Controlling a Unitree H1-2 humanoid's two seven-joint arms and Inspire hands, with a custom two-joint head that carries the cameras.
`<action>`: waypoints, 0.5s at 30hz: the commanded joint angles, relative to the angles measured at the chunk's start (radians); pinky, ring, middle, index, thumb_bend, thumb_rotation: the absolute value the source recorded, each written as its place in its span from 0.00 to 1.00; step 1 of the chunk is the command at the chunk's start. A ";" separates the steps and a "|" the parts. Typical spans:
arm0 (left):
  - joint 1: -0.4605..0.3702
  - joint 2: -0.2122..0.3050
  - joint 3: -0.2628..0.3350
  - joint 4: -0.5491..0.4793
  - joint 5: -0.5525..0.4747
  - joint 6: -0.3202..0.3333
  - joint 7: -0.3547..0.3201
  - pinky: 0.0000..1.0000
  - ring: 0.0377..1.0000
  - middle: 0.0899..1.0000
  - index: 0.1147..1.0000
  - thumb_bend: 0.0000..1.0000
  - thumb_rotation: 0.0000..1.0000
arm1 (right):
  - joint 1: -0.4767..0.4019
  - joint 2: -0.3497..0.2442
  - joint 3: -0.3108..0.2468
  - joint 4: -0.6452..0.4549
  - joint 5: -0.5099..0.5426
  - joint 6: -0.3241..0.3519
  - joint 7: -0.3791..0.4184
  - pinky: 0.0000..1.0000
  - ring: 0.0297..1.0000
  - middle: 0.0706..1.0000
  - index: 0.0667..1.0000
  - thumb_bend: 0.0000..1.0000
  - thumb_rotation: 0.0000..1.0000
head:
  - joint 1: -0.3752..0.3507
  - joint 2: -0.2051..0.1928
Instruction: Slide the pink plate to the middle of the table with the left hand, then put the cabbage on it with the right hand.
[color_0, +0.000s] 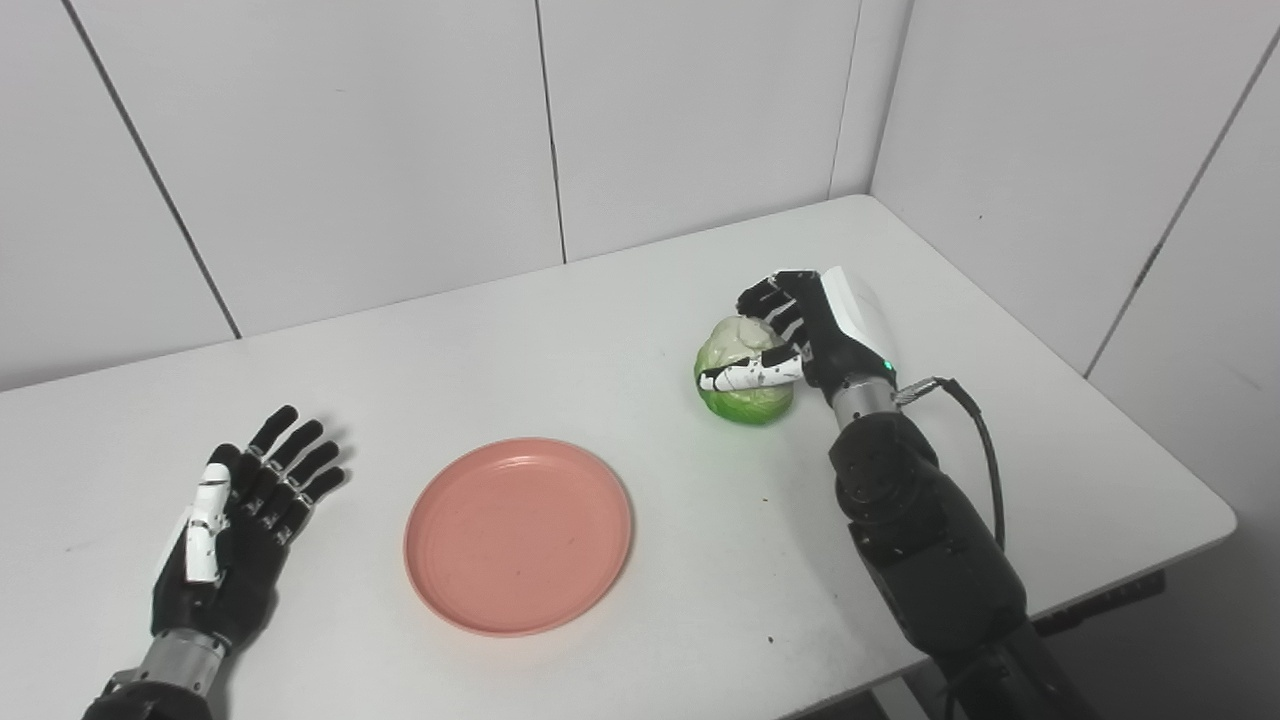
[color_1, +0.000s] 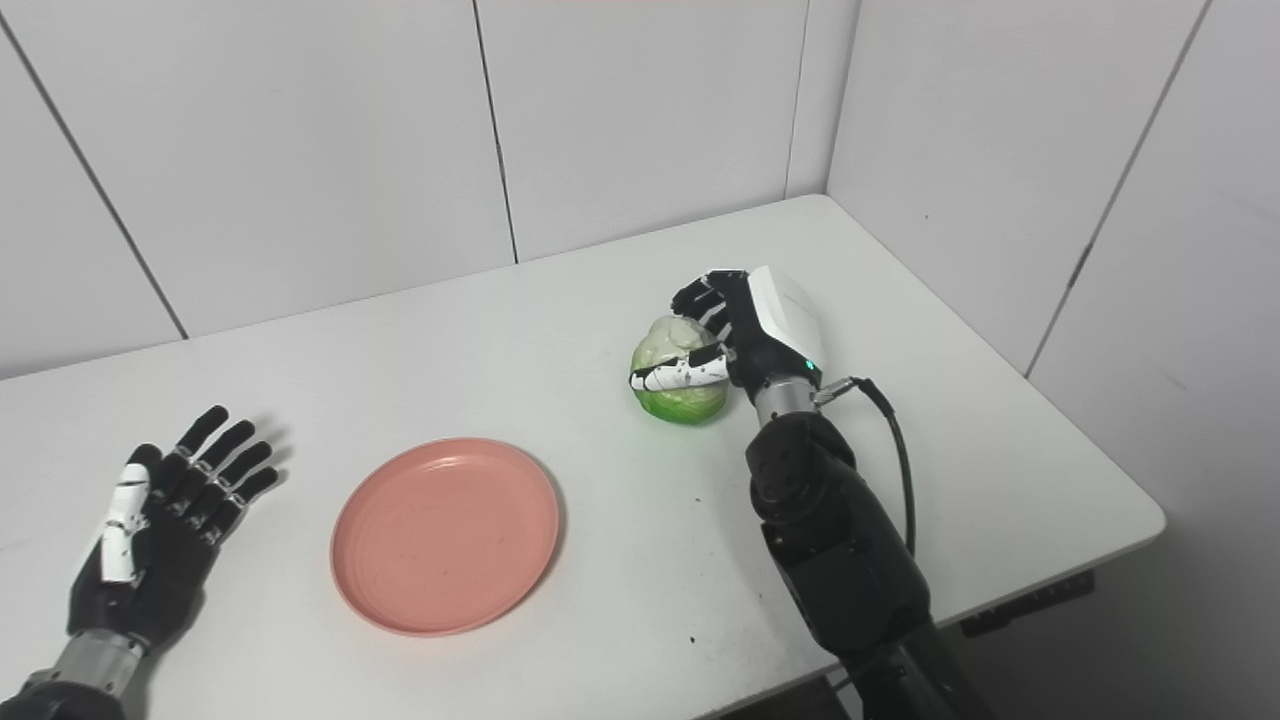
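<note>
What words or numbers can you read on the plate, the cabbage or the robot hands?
None: no words, numbers or labels can be read in either view.
The pink plate is plain.
The cabbage has no sticker that shows.
The right robot hand, wrapped around the cabbage, shows only a white cover and a small green light.
The left robot hand, open on the table, has no markings to read.

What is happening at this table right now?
The right hand is wrapped around the round green cabbage, which still appears to sit on the white table. The flat pink plate lies empty near the middle. The left hand rests open to the plate's left, holding nothing.
</note>
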 joint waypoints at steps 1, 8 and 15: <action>0.036 -0.006 -0.015 0.022 0.025 0.056 0.024 0.84 0.84 0.86 0.85 0.48 0.98 | -0.043 -0.001 0.003 -0.056 -0.022 0.001 0.003 0.38 0.42 0.42 0.47 0.53 0.00 | 0.001 0.000; 0.047 -0.022 -0.032 -0.009 0.033 0.061 0.044 0.84 0.85 0.87 0.85 0.47 1.00 | -0.045 0.013 0.043 -0.120 -0.055 -0.012 0.047 0.37 0.41 0.42 0.47 0.53 0.00 | 0.045 -0.001; 0.063 -0.046 -0.054 -0.070 0.056 0.100 0.096 0.84 0.85 0.87 0.85 0.47 1.00 | -0.057 0.029 0.085 -0.156 -0.062 -0.019 0.086 0.37 0.41 0.43 0.46 0.53 0.00 | 0.105 0.000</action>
